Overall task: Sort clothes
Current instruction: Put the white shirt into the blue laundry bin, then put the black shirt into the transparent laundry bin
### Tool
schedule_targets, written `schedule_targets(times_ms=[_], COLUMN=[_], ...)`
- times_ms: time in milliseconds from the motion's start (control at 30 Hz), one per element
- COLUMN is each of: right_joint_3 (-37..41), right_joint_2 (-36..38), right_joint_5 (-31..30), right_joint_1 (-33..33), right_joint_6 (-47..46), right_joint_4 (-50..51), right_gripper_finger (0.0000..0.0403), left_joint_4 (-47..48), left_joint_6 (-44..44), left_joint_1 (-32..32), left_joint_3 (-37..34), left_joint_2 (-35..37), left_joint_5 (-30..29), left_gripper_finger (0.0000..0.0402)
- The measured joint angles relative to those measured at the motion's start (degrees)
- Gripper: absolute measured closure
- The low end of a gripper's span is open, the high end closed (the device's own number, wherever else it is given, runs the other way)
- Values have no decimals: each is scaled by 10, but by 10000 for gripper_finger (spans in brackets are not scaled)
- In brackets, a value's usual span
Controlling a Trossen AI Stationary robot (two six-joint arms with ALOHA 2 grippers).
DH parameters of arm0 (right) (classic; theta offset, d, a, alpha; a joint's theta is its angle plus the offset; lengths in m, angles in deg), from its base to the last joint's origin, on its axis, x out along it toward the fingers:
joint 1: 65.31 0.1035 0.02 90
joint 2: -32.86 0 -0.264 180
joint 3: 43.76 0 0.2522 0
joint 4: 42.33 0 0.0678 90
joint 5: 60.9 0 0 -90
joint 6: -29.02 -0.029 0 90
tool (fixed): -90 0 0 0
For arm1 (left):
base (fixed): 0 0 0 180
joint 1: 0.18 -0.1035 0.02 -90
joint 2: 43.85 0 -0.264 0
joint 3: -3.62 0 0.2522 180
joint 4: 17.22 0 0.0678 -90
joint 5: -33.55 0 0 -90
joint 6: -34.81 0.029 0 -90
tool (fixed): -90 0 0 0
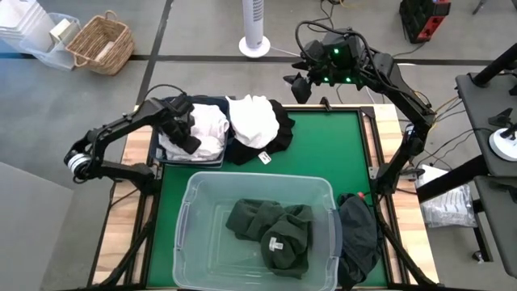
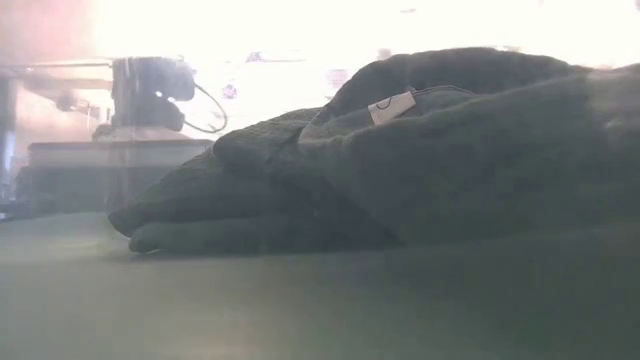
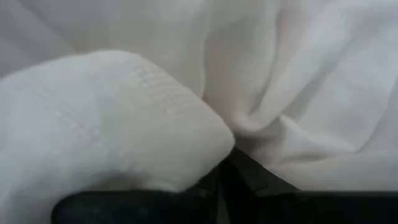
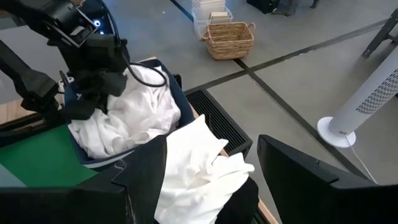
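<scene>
A navy bin (image 1: 166,153) at the table's far left holds white clothes (image 1: 208,129). My left gripper (image 1: 182,129) is down among them, and its wrist view is filled with white cloth (image 3: 249,68). Another white garment (image 1: 254,120) lies on a black one (image 1: 283,133) beside the bin, with a small white tag (image 1: 264,158) at its near edge. Dark green clothes (image 1: 271,230) lie in the clear tub (image 1: 187,214); one shows a tag (image 2: 392,107). My right gripper (image 1: 297,85) hangs open above the table's far edge, over the white garment (image 4: 199,168).
A black garment (image 1: 359,234) lies on the table at the near right beside the tub. The green mat (image 1: 339,153) lies bare at the far right. On the floor beyond the table stand a wicker basket (image 1: 101,42), white boxes (image 1: 28,28) and a white fan (image 1: 254,32).
</scene>
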Motion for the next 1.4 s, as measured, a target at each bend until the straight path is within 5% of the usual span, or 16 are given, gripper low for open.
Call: schedule_targets(times_ms=[500,1033,1400], right_joint_3=[0,1,4], right_joint_2=[4,3,45], right_joint_5=[0,-1,-1], right_joint_1=[0,-32,-39], right_joint_6=[-25,-52,-53], right_joint_4=[72,167,274], right_gripper_finger=[156,140,165], left_joint_4=[74,125,126], left_joint_6=[-4,-16,-7], left_joint_1=[0,0,0], left_joint_3=[46,62,148], left_joint_2=[25,53,105], left_joint_5=[-23,-22,-22], left_gripper_finger=[395,220,196])
